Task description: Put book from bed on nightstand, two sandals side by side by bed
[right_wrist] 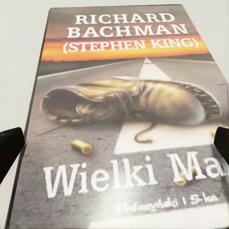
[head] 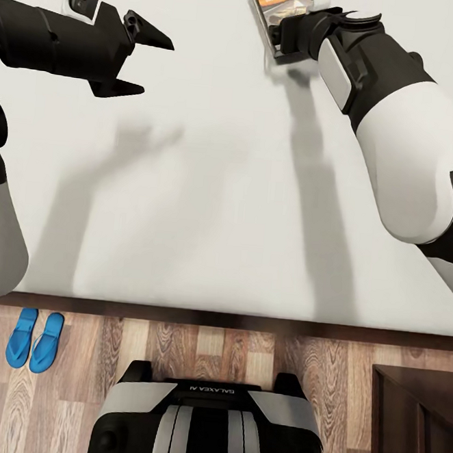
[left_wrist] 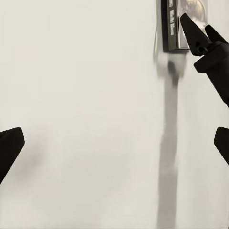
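Nearest in the head view: robot base on a wood-plank floor. On that floor, L side, the two sandals lie side by side, touching or nearly so, just beside the bed's brown frame edge. Dark-brown cabinet corner sits at lower R; cannot tell if it is the nightstand.

Beyond the frame edge: the bed, plain off-white mattress, with arm shadows cast across it.

Left gripper hangs over the mattress, L side, jaws apart, nothing between them. In the left wrist view its fingertips frame bare mattress; the book and the right gripper show far off across the bed.

Farthest: the book lies on the mattress near the head view's top edge. Right gripper sits at the book's near edge. In the right wrist view the fingertips stand wide, one on each side of the cover, not clamped on it; contact w/ book cannot be told. Cover reads "RICHARD BACHMAN (STEPHEN KING)", orange band, worn boot on a road, title starting "Wielki Ma".
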Controlling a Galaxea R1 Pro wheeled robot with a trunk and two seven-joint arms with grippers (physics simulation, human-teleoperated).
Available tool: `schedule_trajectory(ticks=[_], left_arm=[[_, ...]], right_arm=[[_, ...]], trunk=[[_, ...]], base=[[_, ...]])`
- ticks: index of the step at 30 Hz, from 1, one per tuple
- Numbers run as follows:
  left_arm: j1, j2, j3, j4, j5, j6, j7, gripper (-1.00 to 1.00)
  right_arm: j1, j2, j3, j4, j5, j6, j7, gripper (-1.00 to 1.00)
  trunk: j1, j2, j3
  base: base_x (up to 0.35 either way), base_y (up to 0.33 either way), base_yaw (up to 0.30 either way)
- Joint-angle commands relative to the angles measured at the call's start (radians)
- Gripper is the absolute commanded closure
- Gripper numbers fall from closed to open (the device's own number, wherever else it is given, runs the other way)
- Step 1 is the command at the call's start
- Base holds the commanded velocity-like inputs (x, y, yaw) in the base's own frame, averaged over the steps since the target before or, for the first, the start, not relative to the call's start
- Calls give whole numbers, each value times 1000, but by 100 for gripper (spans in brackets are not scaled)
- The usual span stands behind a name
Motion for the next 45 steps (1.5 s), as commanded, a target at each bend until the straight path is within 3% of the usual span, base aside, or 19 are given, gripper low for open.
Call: schedule_trajectory(ticks=[1, 11, 17, 22, 37, 45], left_arm=[[-1, 0, 0, 0, 8, 4, 10, -100], [-1, 0, 0, 0, 8, 4, 10, -100], [-1, 1, 0, 0, 8, 4, 10, -100], [-1, 1, 0, -1, 8, 4, 10, -100], [-1, 1, -1, -2, 8, 5, 10, -100], [-1, 1, 0, -2, 8, 4, 9, -100]], right_arm=[[0, 0, 4, 42, 11, 6, 4, -100], [-16, -2, 4, 33, 7, 7, 5, -100], [-93, -2, 3, 31, 0, 29, 10, -100], [-115, -2, 3, 31, -3, 48, 34, -100], [-124, -1, 3, 31, -1, 62, 59, -100], [-117, 0, 7, 0, 5, 50, 17, -100]], trunk=[[0, 0, 0], [0, 0, 0], [0, 0, 0], [0, 0, 0], [0, 0, 0], [0, 0, 0]], base=[[-13, -1, 0], [-6, 0, 0], [8, 1, 0], [126, 42, 0], [186, 66, 0], [28, 9, 0]])
